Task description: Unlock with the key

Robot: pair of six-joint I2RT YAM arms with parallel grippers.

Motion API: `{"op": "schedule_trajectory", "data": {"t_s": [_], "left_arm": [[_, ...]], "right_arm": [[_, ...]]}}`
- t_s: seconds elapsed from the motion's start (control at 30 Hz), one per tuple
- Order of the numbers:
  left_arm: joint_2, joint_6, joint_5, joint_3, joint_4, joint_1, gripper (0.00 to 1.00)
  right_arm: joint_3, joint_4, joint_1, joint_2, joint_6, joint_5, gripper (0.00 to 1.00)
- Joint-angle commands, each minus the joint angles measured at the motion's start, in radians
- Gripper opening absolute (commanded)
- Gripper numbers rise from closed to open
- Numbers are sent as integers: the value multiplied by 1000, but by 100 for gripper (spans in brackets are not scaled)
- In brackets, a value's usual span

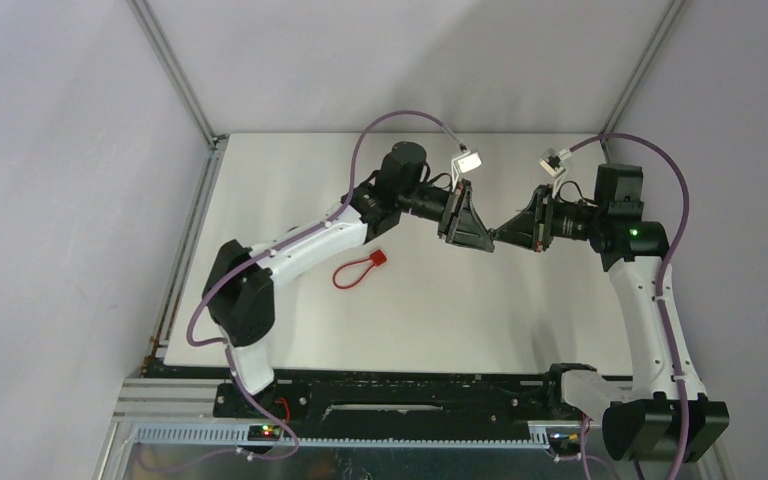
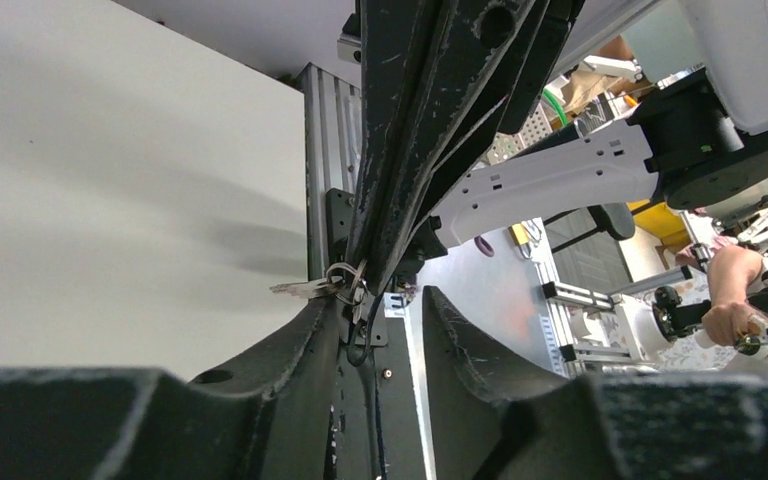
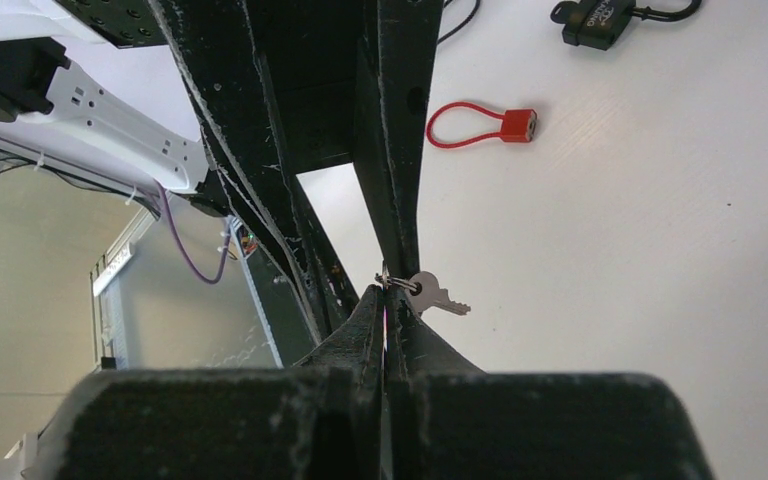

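My right gripper [image 3: 385,295] [image 1: 503,236] is shut on a small metal ring, and a silver key [image 3: 432,293] [image 2: 300,289] hangs free from that ring. It is held above the table's middle. My left gripper [image 2: 385,298] [image 1: 482,240] meets it tip to tip and is open. The ring lies against the tip of one of its fingers [image 2: 332,310], and nothing is pinched between its jaws. A red lock [image 1: 378,259] [image 3: 518,125] with a red cable loop lies on the white table [image 1: 520,310] under the left arm. A black padlock [image 3: 595,20] lies further off.
Grey walls and aluminium posts [image 1: 175,70] close in the table at the back and both sides. A black rail [image 1: 390,395] runs along the near edge between the arm bases. Purple cables [image 1: 400,118] arc over both wrists.
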Motion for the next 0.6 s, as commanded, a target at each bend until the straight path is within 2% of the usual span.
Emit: {"op": "schedule_trajectory", "data": {"t_s": [0.0, 0.3, 0.57], "left_arm": [[5, -50, 18, 57, 76, 6, 37], [6, -118, 40, 26, 166, 3, 14], [-14, -93, 44, 4, 156, 2, 0]], "right_arm": [[-4, 45, -5, -27, 24, -25, 0], [-13, 58, -13, -34, 37, -21, 0], [-34, 82, -20, -47, 49, -19, 0]]}}
